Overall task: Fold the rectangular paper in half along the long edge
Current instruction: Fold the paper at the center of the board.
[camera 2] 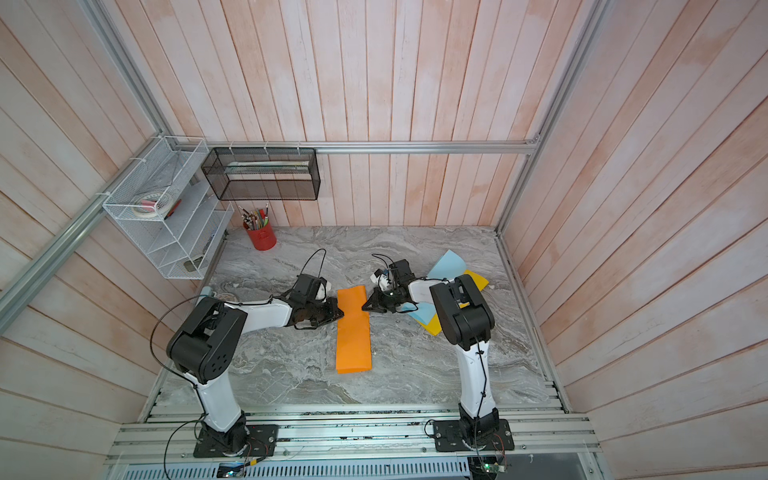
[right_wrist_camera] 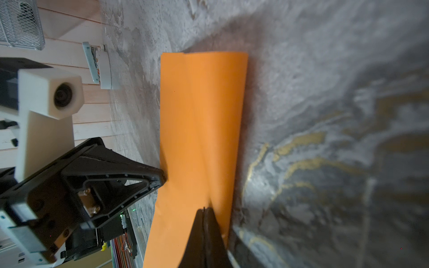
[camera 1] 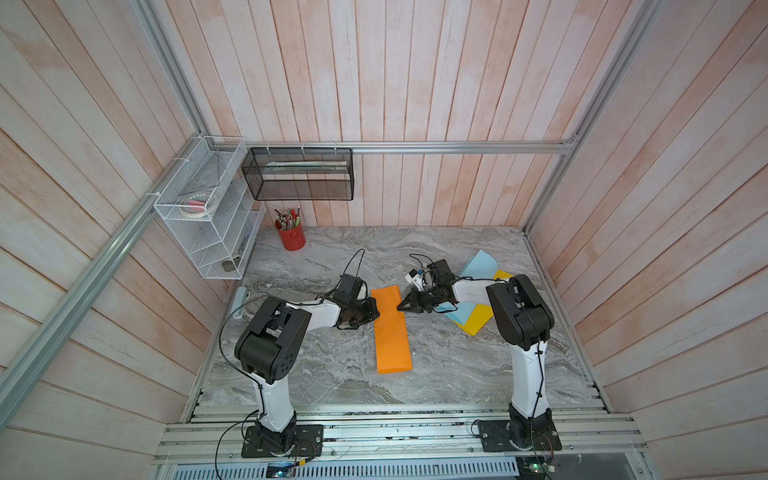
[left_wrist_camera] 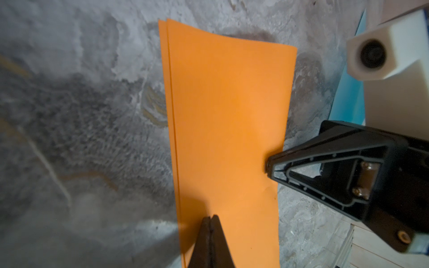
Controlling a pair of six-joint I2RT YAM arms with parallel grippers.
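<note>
Lab robot cell: aluminium frame (camera 1: 457,147), plank walls (camera 1: 415,62), marble tabletop (camera 1: 332,365).

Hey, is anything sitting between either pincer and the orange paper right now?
Nothing visible. The left pincer and right pincer, both shut, have their tips right at opposite long edges of the orange paper.

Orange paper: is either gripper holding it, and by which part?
Neither grips it. The left gripper and right gripper are both shut, tips down on the folded orange paper near opposite long edges.

Folded orange paper (camera 2: 353,328) lies lengthwise on the marble table (camera 2: 291,365).
</note>
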